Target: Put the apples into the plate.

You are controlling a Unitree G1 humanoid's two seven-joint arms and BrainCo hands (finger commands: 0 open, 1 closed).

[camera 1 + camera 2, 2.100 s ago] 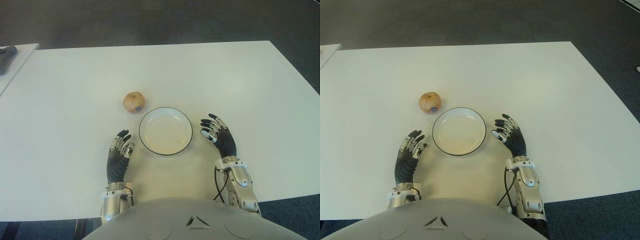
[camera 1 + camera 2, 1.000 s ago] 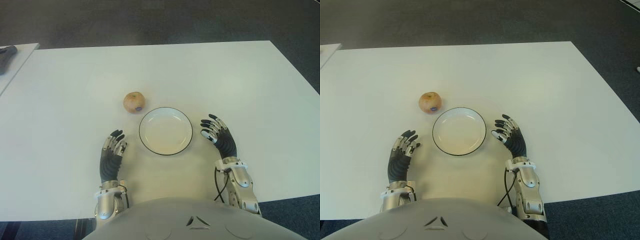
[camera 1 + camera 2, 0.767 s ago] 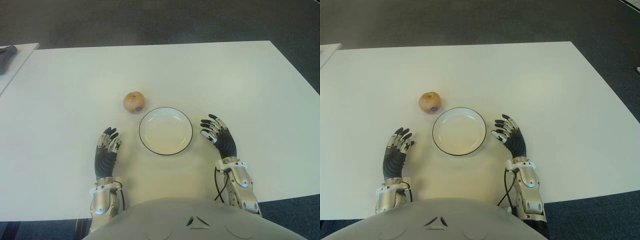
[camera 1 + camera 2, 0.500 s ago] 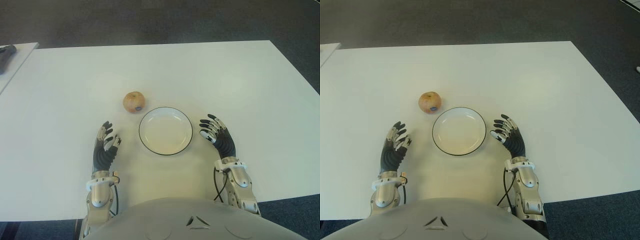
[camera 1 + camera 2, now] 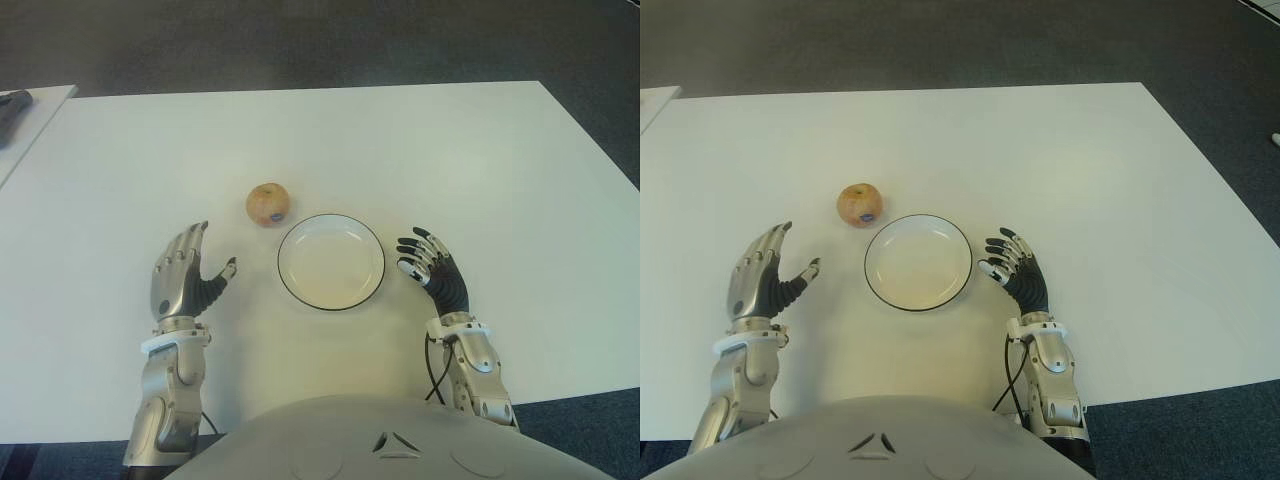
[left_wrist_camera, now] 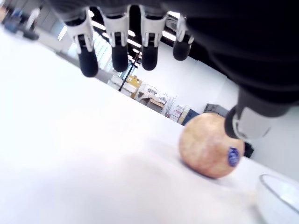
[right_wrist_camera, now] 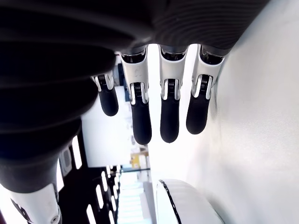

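One apple [image 5: 268,203] sits on the desk [image 5: 420,150], just beyond the plate [image 5: 331,261] and to its left, close to the rim but not touching. Plate holds nothing. A blue sticker shows on the apple's near side.

Left robot hand [image 5: 185,280]: turned mostly palm down, left of the plate and nearer the robot than the apple, fingers [image 6: 117,49] spread, thumb out toward the plate, holding nothing. In the left wrist view the apple lies ahead of the open palm, apart from it.

Right robot hand [image 5: 432,272]: just right of the plate, fingers loosely extended, empty, idle.

Step in hand, as judged: left robot hand reaching for the apple; no contact yet.

Notes for doing it well:
- Keep the fingers wide until the apple sits between thumb and fingers; closing early would likely nudge it and it may roll.
- Approach from the side away from the plate, so any push sends the apple plateward.
- Wrap around the widest part; the skin looks smooth and could slip.
- Lift clear of the plate rim, lower to the plate's middle, then release low to limit rolling.
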